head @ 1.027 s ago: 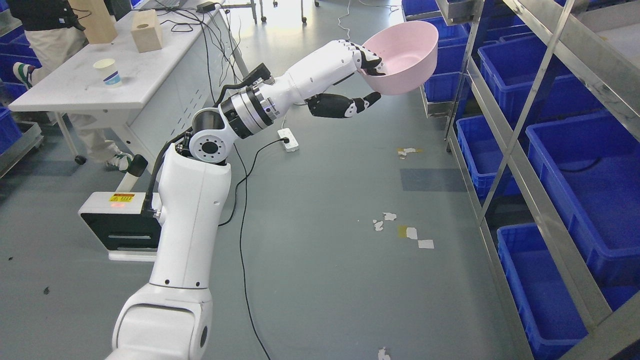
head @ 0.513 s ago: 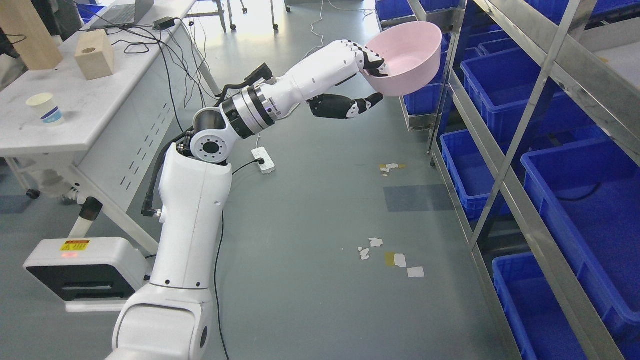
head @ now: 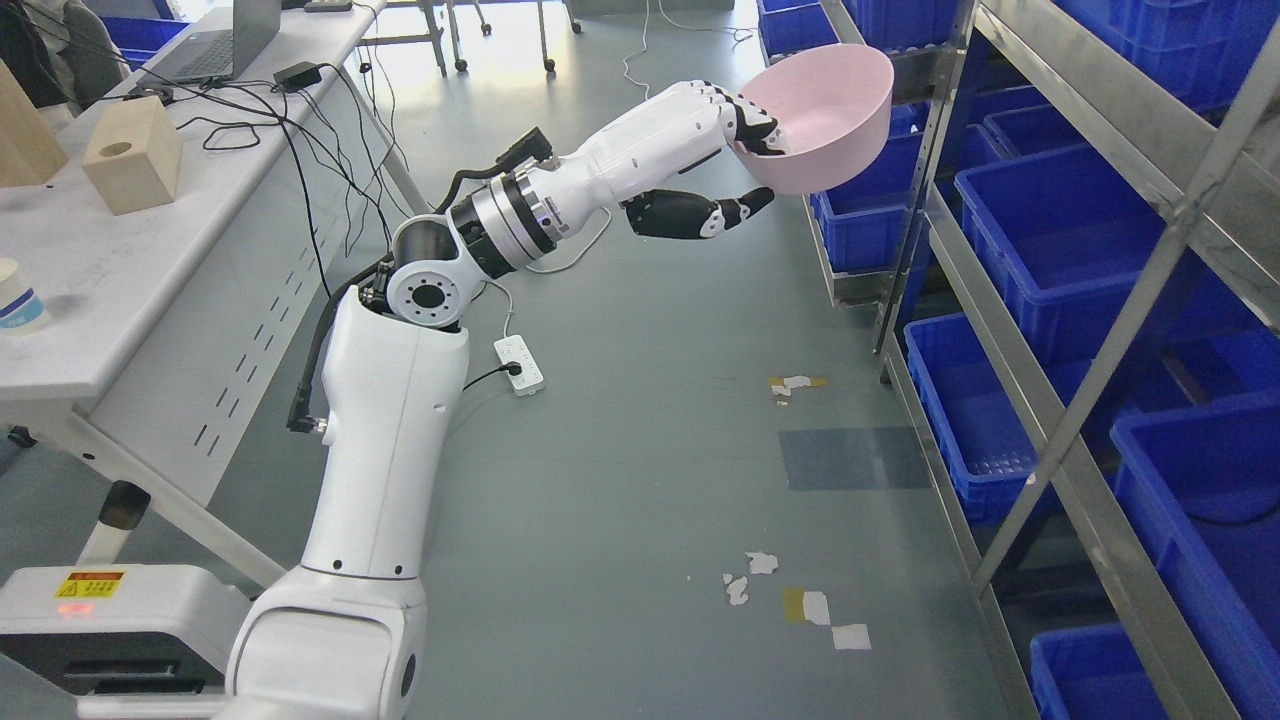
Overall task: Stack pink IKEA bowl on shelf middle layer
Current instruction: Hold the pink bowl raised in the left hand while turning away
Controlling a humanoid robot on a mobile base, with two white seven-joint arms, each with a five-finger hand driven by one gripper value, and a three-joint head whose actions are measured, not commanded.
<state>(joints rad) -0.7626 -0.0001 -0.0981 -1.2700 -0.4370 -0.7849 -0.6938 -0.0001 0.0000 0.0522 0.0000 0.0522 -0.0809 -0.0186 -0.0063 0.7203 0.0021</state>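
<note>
Gripping the pink bowl (head: 835, 110), the left hand (head: 745, 125) hangs near the shelf (head: 1010, 330).

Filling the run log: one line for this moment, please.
left hand: shut on bowl | bowl: held beside shelf | placed: no

Grey floor (head: 640, 480), white table (head: 150, 270), blue bins (head: 1060, 230)

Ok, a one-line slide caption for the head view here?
Left hand holds the pink bowl by its rim, raised above the floor beside the metal shelf of blue bins.
</note>
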